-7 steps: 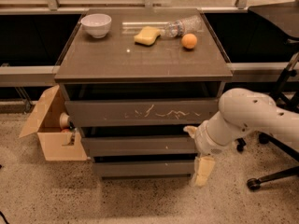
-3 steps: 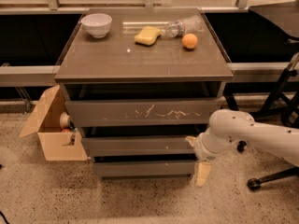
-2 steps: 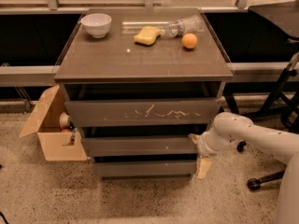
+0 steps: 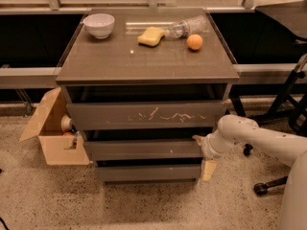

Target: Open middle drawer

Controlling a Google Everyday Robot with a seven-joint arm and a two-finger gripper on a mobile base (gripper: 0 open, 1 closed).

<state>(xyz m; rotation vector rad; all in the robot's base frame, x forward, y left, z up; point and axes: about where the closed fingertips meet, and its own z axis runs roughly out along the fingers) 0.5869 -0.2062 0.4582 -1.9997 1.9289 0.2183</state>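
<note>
Grey-brown laminate covers the cabinet (image 4: 144,63). The middle drawer (image 4: 139,150) sits between the scratched top drawer (image 4: 144,115) and the narrower bottom drawer (image 4: 148,173). It looks shut or nearly so: its front lies back from the top drawer's front, with only a dark slot above its upper edge. The gripper (image 4: 204,150) is at the right end of that front, touching or just beside its top corner. Its jaws are spread and do not hold the edge. So the approach seems done and the whole pull is left. With no handle, the slot over the upper edge is the likely place to hook. Bare speckled floor (image 4: 120,205) in front gives the drawer room to slide out. A cardboard box (image 4: 53,138) stands just beside the cabinet on the far side from the gripper. A chair base (image 4: 268,183) near the arm (image 4: 268,138) could crowd a backward move.
</note>
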